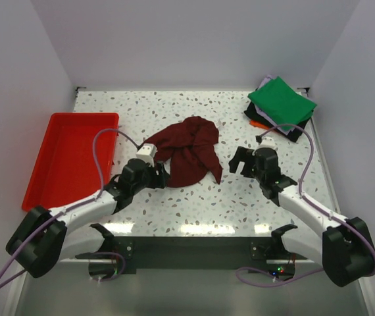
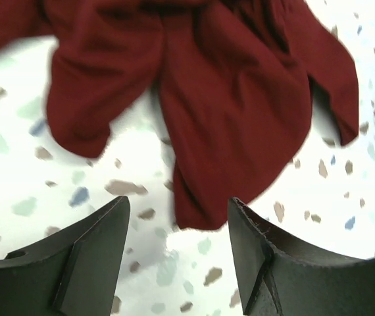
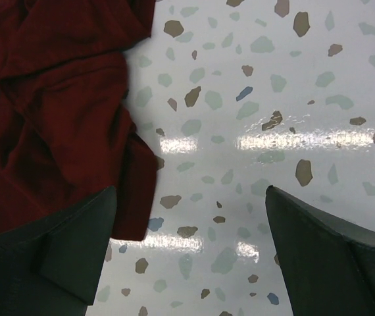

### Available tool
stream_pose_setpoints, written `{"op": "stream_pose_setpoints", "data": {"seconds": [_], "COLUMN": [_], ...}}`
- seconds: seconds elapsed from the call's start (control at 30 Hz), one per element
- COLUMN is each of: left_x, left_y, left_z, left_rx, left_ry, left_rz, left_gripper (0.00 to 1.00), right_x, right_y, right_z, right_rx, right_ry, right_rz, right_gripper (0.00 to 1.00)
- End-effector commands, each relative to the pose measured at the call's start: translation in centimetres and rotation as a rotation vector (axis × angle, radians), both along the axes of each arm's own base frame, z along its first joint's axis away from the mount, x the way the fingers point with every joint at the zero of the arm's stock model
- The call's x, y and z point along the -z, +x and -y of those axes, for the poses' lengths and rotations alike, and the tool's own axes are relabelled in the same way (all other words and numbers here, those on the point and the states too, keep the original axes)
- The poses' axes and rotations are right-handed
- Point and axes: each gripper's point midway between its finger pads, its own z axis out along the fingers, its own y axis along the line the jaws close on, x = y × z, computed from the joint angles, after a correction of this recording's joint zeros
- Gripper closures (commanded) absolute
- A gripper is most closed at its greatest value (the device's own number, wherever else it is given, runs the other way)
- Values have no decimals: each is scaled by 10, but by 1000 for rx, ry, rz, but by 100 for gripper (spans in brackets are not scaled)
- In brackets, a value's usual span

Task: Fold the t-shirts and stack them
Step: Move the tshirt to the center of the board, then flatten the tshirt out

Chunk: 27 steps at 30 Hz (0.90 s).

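Observation:
The dark maroon t-shirt [image 1: 189, 150] lies crumpled in the middle of the speckled table. It also shows in the left wrist view [image 2: 227, 112] and in the right wrist view [image 3: 49, 112]. My left gripper [image 1: 160, 176] is open and empty just left of the shirt's near edge; a cloth corner lies ahead of its fingers [image 2: 89, 250]. My right gripper [image 1: 243, 162] is open and empty just right of the shirt, with its left finger [image 3: 62, 250] near the shirt's edge. A stack of folded shirts with the bright green one [image 1: 281, 101] on top sits at the far right.
A red plastic tray [image 1: 69, 158] stands on the table's left side. White walls close in the back and both sides. Black, lavender and orange cloth edges [image 1: 261, 120] peek from under the green shirt.

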Motion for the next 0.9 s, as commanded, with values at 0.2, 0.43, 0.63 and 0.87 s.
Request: {"op": "stream_pose_setpoints", "data": {"seconds": [0.2, 0.43, 0.63, 0.87], "left_x": [20, 25, 40, 45], "left_y": [-20, -13, -13, -6], "left_z": [32, 40, 42, 39], "left_rx": [49, 46, 44, 10], "left_ry": [-36, -19, 9, 24], "left_rz": [-40, -40, -68, -58], "left_gripper": [35, 38, 45, 77], "right_x": [-3, 3, 22, 40], "right_y": [-1, -6, -14, -20], "right_z": [-16, -33, -58, -79], "right_rx": [-43, -93, -158, -219], "right_ry": [55, 51, 24, 13], "right_rz": [31, 17, -32, -81], "right_gripper": [2, 2, 2, 9]}}
